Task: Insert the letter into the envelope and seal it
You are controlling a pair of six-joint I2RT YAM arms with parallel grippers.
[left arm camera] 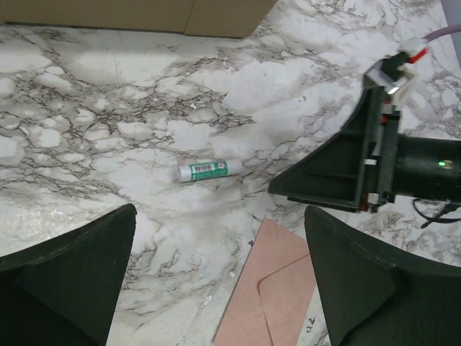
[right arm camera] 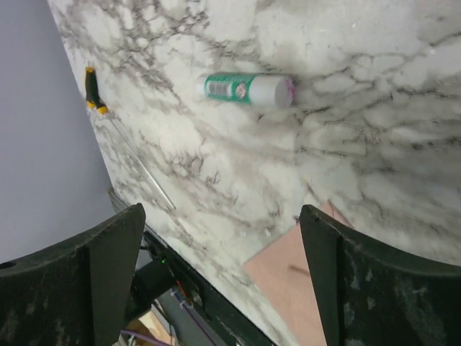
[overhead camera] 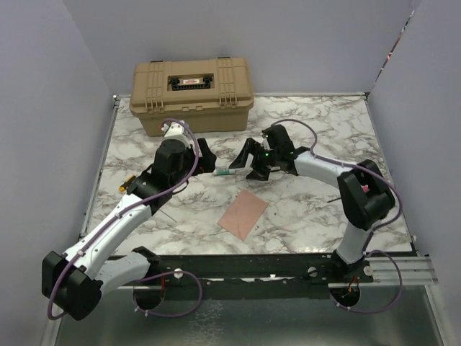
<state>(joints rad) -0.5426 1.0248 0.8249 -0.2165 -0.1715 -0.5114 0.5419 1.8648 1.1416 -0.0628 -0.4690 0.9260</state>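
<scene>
The pinkish-brown envelope [overhead camera: 243,213] lies flat on the marble table, near the front middle, with its flap folded down. It also shows in the left wrist view [left arm camera: 270,295] and the right wrist view [right arm camera: 302,277]. The tan-orange letter is not in view. A green and white glue stick [overhead camera: 225,173] lies on the table between the two grippers, also seen in the left wrist view [left arm camera: 209,170] and the right wrist view [right arm camera: 248,89]. My left gripper [overhead camera: 210,161] [left arm camera: 220,216] is open and empty, left of the stick. My right gripper [overhead camera: 249,166] [right arm camera: 222,213] is open and empty, right of it.
A tan closed toolbox [overhead camera: 191,94] stands at the back of the table. The right gripper's finger [left arm camera: 338,173] shows close in the left wrist view. Grey walls stand at the left, back and right. A black rail [overhead camera: 288,263] runs along the front edge.
</scene>
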